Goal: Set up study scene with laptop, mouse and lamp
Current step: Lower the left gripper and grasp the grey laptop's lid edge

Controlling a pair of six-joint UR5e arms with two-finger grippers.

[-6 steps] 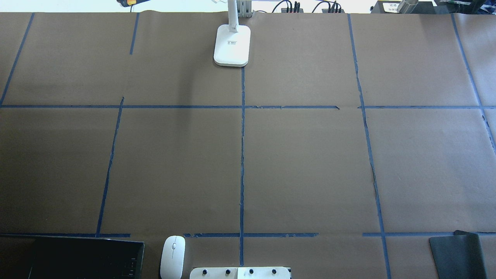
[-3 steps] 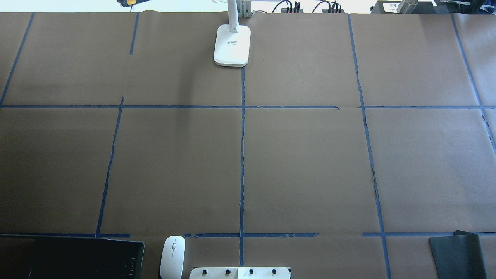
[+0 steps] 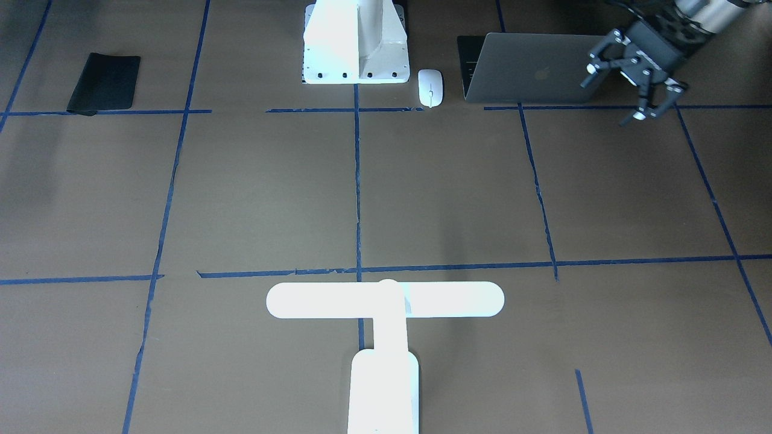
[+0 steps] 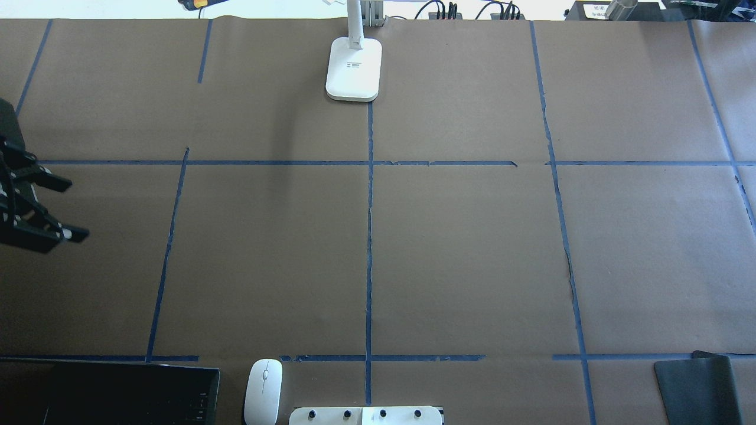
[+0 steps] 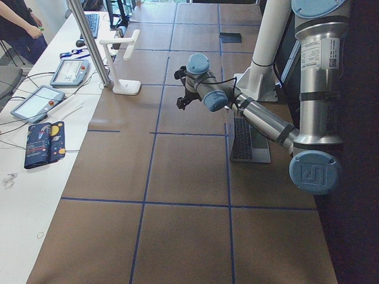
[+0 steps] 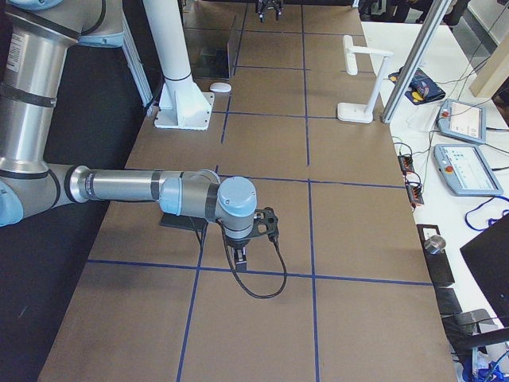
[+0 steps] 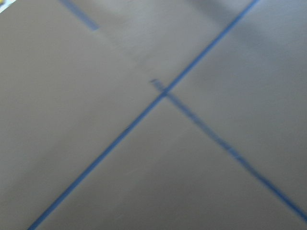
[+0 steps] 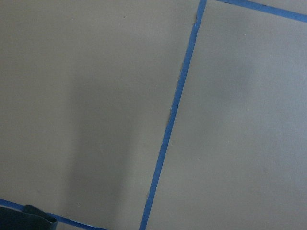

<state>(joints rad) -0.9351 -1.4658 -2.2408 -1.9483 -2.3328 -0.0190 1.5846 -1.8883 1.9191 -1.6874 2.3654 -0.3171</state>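
The grey laptop (image 3: 531, 75) stands open at the table's near-robot edge; it also shows dark at the overhead view's bottom left (image 4: 130, 392). The white mouse (image 3: 430, 87) lies beside it (image 4: 263, 391), next to the pedestal. The white T-shaped lamp (image 3: 386, 301) stands at the far middle edge, its base in the overhead view (image 4: 353, 68). My left gripper (image 3: 609, 101) is open and empty, hovering just past the laptop's outer side (image 4: 75, 211). My right gripper (image 6: 241, 255) shows only in the exterior right view, by the black pad; I cannot tell if it is open.
A black rectangular pad (image 3: 104, 82) lies at the near-robot edge on my right side (image 4: 697, 389). The white bolted pedestal (image 3: 356, 42) stands between pad and mouse. Blue tape lines grid the brown table (image 4: 472, 254). Operator gear lies beyond the lamp.
My left gripper has come into the overhead view from the left edge, where it was out of view before. The laptop, mouse and lamp have not moved.
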